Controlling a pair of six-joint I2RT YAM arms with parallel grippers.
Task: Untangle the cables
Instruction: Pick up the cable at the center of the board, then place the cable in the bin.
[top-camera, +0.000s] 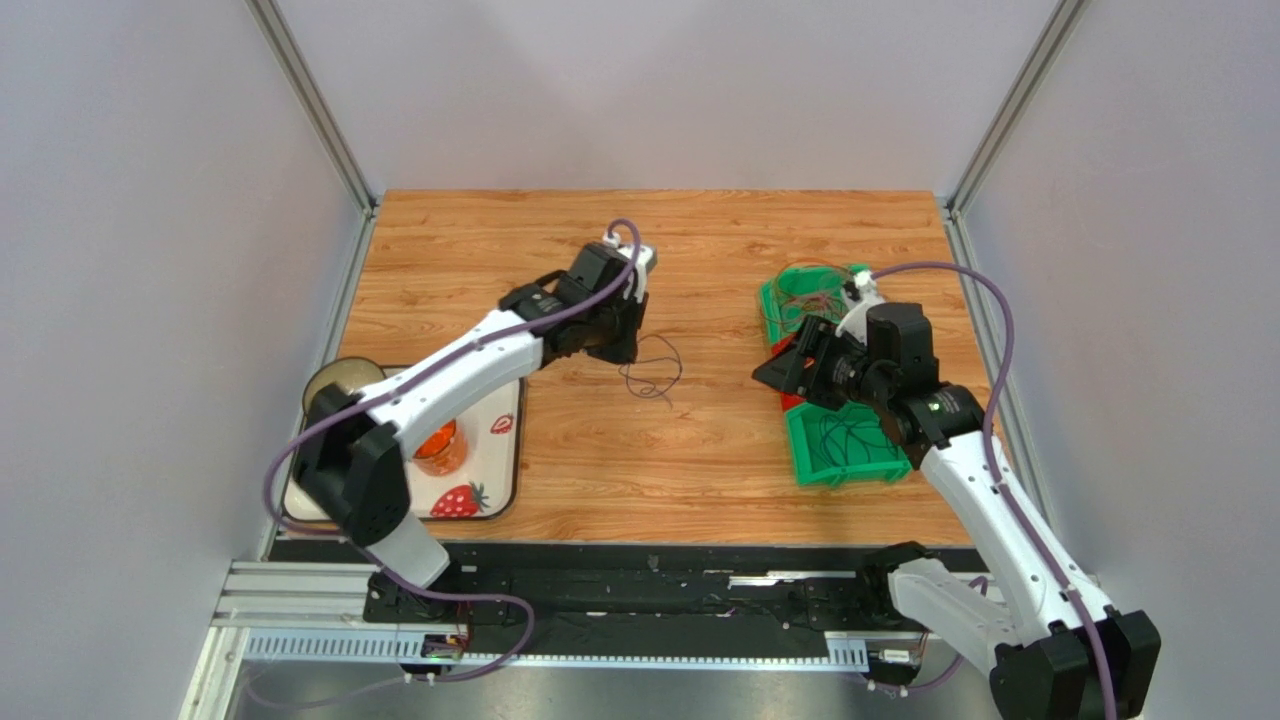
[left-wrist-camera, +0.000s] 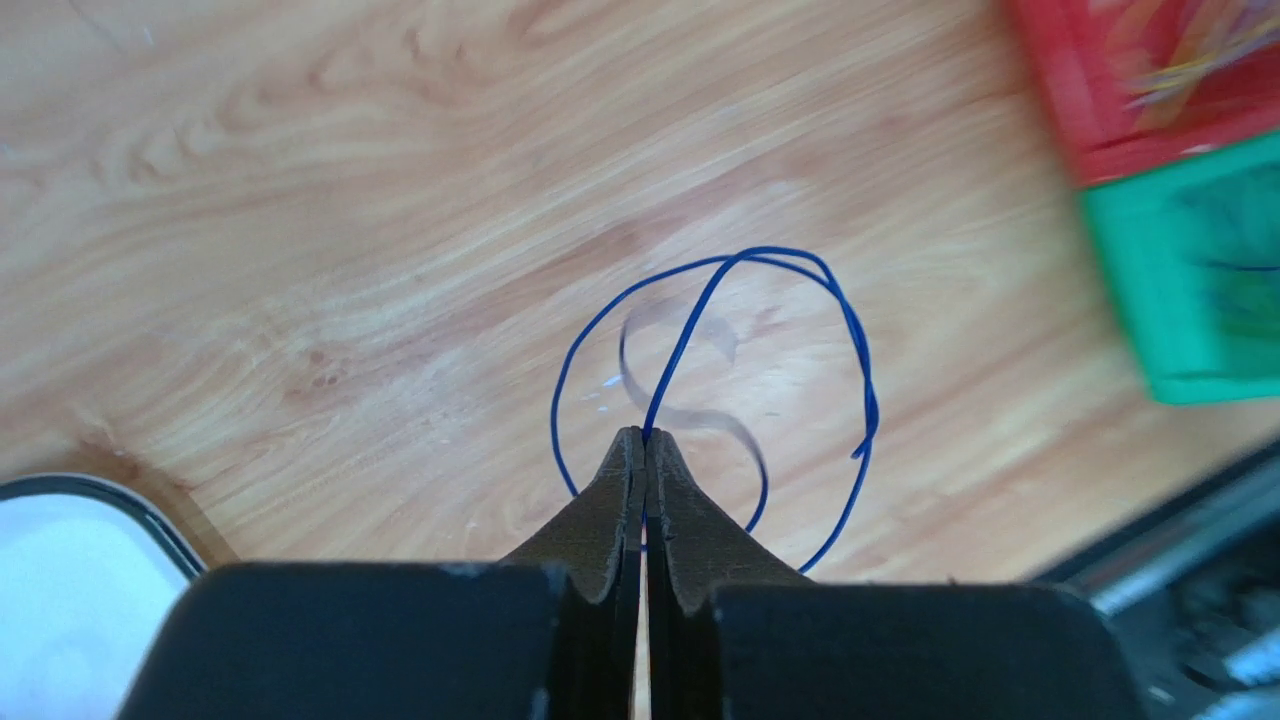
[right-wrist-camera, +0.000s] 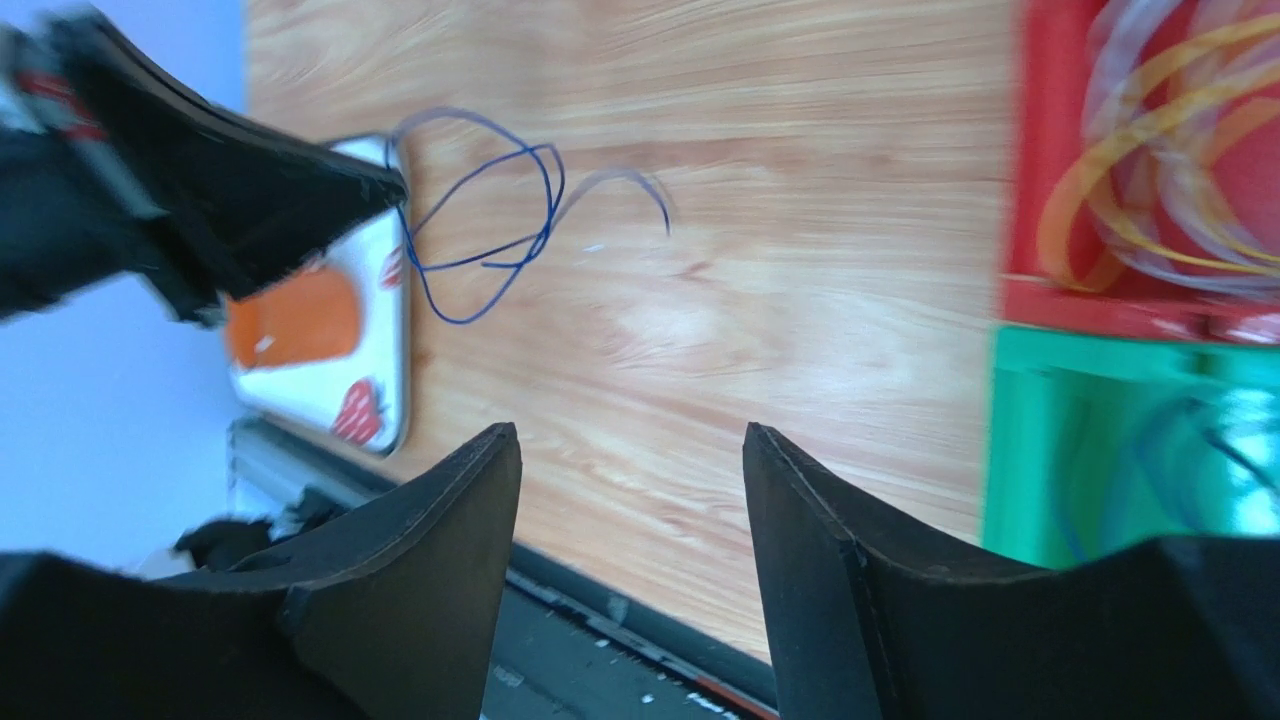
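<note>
My left gripper (left-wrist-camera: 645, 438) is shut on a thin blue cable (left-wrist-camera: 685, 339), which curls in loose loops just above the wooden table (left-wrist-camera: 301, 225). From the top, that gripper (top-camera: 628, 357) is at mid-table with the blue cable (top-camera: 676, 368) hanging off its tip. My right gripper (right-wrist-camera: 628, 435) is open and holds nothing. It hovers midway up the table, left of the bins. In its view the blue cable (right-wrist-camera: 481, 210) hangs from the left gripper (right-wrist-camera: 394, 186). Orange, yellow and white cables (right-wrist-camera: 1120, 128) lie coiled in a red bin (right-wrist-camera: 1037, 225).
Green bins (top-camera: 849, 450) (top-camera: 781, 296) stand on the right, with the red bin between them under my right arm. A white strawberry-print tray (top-camera: 496, 450) holding an orange item (top-camera: 437, 441) sits at the left. A black rail (top-camera: 646, 578) runs along the near edge.
</note>
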